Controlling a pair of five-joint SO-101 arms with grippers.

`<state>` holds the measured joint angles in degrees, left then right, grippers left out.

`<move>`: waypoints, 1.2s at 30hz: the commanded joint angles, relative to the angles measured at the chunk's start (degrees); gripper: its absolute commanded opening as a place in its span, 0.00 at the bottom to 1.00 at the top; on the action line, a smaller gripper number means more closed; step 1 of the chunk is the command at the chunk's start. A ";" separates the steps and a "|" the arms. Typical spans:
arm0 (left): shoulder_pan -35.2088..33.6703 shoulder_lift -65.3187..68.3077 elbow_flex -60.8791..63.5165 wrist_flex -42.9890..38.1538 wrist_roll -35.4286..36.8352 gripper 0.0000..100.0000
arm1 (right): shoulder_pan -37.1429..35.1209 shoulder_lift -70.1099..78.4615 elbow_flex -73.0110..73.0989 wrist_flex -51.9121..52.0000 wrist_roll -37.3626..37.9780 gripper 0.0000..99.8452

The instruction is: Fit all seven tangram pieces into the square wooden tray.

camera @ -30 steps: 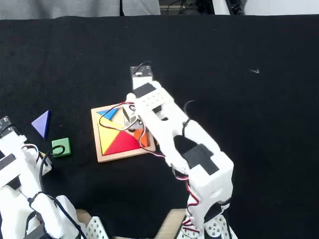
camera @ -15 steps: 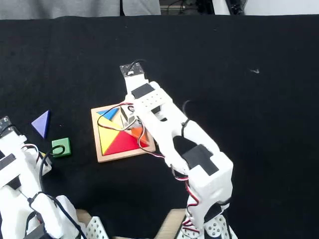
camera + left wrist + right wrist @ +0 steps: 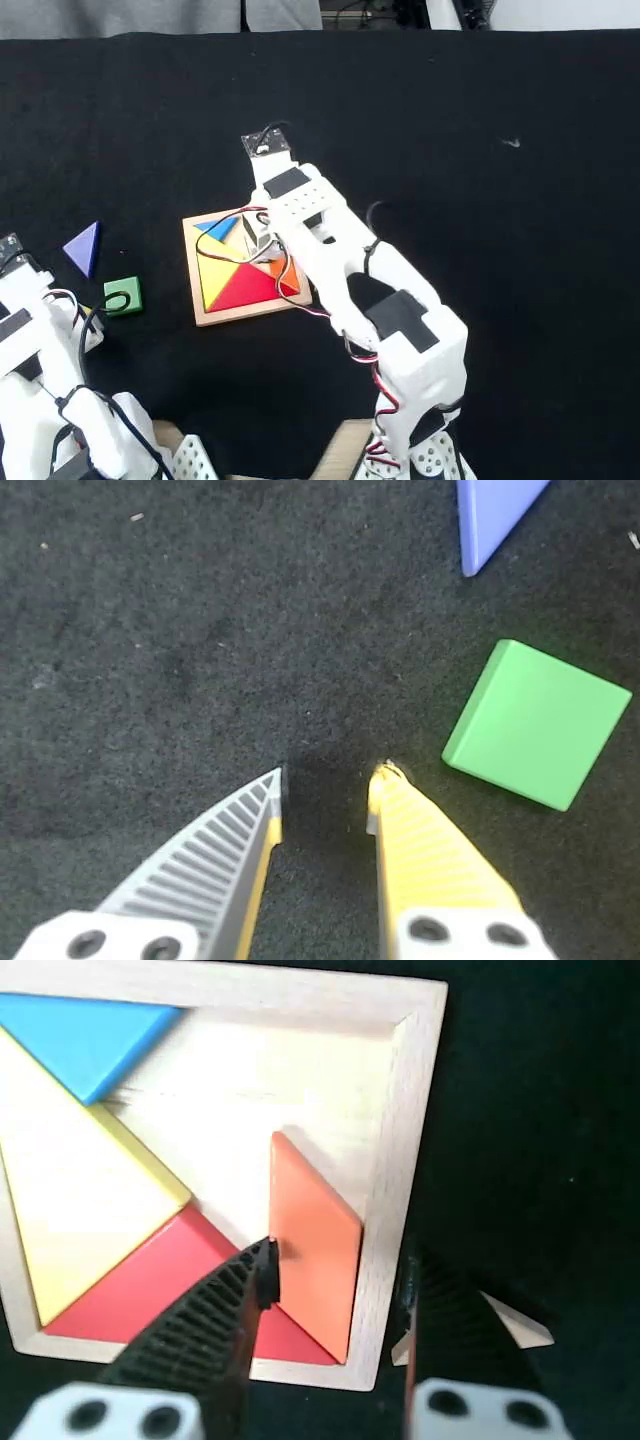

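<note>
Our right gripper (image 3: pixel 335 1272) is partly open over the tray (image 3: pixel 425 1090). One finger is inside, touching the orange piece (image 3: pixel 318 1210), and one is outside the wall. The blue piece (image 3: pixel 85 1040), yellow piece (image 3: pixel 80 1200) and red piece (image 3: pixel 170 1285) lie in the tray too. Our left gripper (image 3: pixel 330 778) is a little open and holds nothing, near the green square (image 3: pixel 537 725).

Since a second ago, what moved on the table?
The right arm swung a little toward its left over the tray, its open right gripper at the orange piece. The left gripper, green square and purple triangle stayed put.
</note>
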<state>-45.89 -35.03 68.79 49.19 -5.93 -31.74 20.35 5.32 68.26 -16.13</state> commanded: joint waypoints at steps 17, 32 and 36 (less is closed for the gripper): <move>0.75 -1.32 -0.22 -0.88 0.26 0.15 | 10.20 -14.20 -7.69 12.48 17.49 0.01; 0.66 -1.32 -0.22 -0.79 0.26 0.15 | 11.25 -34.33 25.71 -3.52 37.54 0.02; 0.66 -1.23 -0.22 -0.79 0.26 0.15 | 15.12 -34.24 27.03 -3.69 33.67 0.02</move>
<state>-45.89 -35.03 68.79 49.19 -5.93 -20.04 -11.21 32.22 65.98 19.56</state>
